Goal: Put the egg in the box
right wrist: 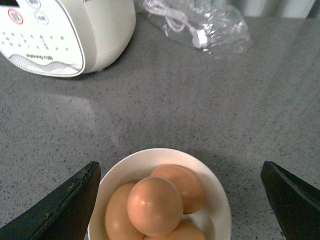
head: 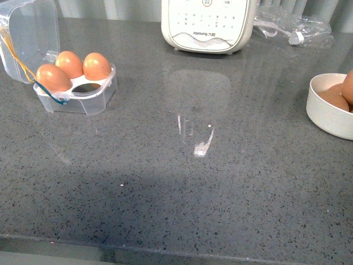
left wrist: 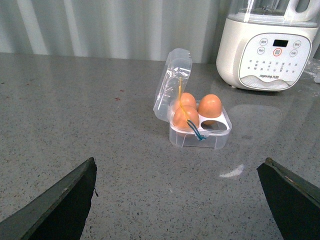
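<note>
Left of the appliance [head: 208, 25] and nearer the robot sits the box [head: 77, 91] — thin clear plastic, domed lid [head: 30, 33] hinged back. Three smooth brown eggs fill it; one cell [head: 87, 87] is empty, the one on the appliance's side, toward the robot. The left gripper [left wrist: 178, 165] hangs spread wide, holding nothing, facing the box from well off. The appliance is glossy white with a button panel. Right of it lies a crinkled clear bag [head: 292, 27]. Farther right and nearer the robot is the round matt white bowl [head: 325, 118], and the egg [right wrist: 155, 206] lies on top of the pile in it. The right gripper [right wrist: 180, 165] is spread wide and empty above the bowl — clearly the nearer arm. The egg looks almost round from there, so its long axis probably tilts upward. The counter [head: 176, 165] is speckled grey stone.
</note>
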{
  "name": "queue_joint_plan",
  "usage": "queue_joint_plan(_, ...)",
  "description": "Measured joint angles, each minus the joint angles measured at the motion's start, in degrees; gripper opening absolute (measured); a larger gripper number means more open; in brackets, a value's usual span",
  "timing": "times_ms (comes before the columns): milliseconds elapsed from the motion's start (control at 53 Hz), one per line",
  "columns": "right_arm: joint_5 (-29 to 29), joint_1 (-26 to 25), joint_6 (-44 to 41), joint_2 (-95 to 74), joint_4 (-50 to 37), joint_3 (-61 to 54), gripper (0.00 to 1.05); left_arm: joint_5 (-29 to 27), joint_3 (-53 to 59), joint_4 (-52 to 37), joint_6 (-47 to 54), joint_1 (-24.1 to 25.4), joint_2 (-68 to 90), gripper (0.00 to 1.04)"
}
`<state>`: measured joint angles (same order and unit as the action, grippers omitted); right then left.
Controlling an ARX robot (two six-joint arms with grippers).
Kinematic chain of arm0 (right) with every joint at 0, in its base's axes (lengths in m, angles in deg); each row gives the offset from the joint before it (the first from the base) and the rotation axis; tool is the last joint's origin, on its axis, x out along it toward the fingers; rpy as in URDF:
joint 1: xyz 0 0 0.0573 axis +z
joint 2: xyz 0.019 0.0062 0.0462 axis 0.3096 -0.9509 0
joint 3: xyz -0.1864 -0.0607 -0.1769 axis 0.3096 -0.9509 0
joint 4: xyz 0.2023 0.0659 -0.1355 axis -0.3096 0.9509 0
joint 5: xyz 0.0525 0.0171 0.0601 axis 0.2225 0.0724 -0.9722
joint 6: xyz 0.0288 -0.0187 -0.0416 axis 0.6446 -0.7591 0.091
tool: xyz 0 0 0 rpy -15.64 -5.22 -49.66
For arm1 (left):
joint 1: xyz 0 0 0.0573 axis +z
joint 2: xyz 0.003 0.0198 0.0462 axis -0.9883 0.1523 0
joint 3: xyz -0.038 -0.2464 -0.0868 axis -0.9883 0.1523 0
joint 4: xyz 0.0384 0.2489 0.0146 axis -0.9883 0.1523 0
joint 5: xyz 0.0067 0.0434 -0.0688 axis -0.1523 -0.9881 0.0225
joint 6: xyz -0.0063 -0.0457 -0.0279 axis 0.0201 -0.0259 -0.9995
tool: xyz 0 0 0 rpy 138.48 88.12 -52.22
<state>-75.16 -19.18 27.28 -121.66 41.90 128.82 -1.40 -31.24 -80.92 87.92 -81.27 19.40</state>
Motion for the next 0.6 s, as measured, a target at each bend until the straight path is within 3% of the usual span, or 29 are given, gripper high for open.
queue_joint_plan(604,-3.69,0.00,-3.08,-9.38,-1.03,0.74,0.97,0.00,0.00,0.00,0.00,0.00,0.00,0.98)
